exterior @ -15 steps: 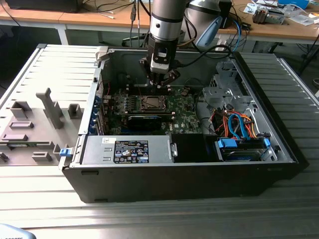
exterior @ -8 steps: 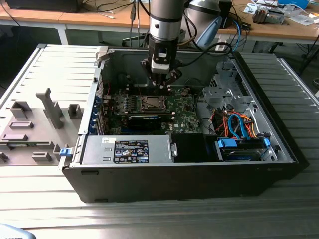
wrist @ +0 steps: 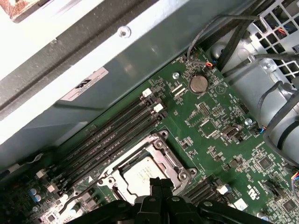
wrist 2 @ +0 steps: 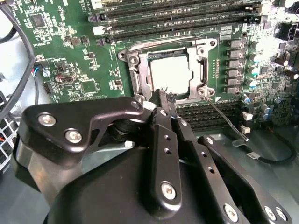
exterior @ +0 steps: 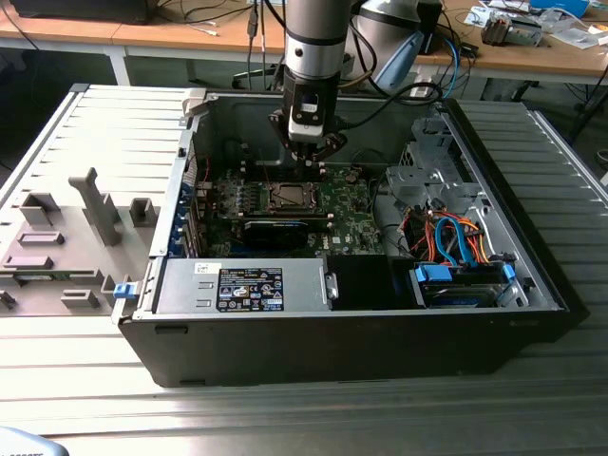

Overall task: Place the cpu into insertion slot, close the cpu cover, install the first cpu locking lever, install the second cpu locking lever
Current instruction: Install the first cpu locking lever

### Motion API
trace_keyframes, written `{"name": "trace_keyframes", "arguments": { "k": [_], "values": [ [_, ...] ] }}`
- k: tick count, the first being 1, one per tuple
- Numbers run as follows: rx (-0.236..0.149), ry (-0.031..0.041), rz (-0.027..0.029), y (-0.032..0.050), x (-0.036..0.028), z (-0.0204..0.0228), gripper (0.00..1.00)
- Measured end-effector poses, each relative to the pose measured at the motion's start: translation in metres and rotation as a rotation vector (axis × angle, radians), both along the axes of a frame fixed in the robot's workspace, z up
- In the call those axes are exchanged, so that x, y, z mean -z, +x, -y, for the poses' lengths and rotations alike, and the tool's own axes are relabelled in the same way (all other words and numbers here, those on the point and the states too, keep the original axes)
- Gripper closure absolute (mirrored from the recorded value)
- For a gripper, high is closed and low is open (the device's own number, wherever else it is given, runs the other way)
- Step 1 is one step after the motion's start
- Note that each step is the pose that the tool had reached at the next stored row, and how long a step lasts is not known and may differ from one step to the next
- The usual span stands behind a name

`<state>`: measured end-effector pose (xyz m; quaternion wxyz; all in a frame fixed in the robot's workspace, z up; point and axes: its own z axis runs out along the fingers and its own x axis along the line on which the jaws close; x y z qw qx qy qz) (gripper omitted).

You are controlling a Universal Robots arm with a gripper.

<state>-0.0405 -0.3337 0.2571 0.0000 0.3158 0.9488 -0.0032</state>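
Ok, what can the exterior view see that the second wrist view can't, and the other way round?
Exterior view: the whole computer case, the labelled power-supply box, blue cables. Second wrist view: the cpu, framed by the cpu cover, a thin lever beside it. Both: the green board, the insertion slot and the tool near it.

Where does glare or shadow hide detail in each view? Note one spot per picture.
Second wrist view: the cpu glares almost white, its surface detail lost, and the black gripper in front shows little detail. First wrist view: the case rim is washed out by light. Exterior view: the insertion slot sits in shade inside the case, dimmer than the table.
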Motion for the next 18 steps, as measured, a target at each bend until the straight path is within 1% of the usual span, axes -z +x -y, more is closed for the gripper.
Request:
{"name": "trace_keyframes", "arguments": {
  "k": [4, 7, 10, 18],
  "values": [
    [-0.002, -0.0002, 0.0, 0.0, 0.0, 0.0, 0.89],
    [-0.013, -0.0008, 0.0, 0.0, 0.0, 0.0, 0.89],
    [-0.042, -0.0008, 0.0, 0.0, 0.0, 0.0, 0.89],
    [-0.08, -0.0008, 0.0, 0.0, 0.0, 0.0, 0.89]
  ]
}}
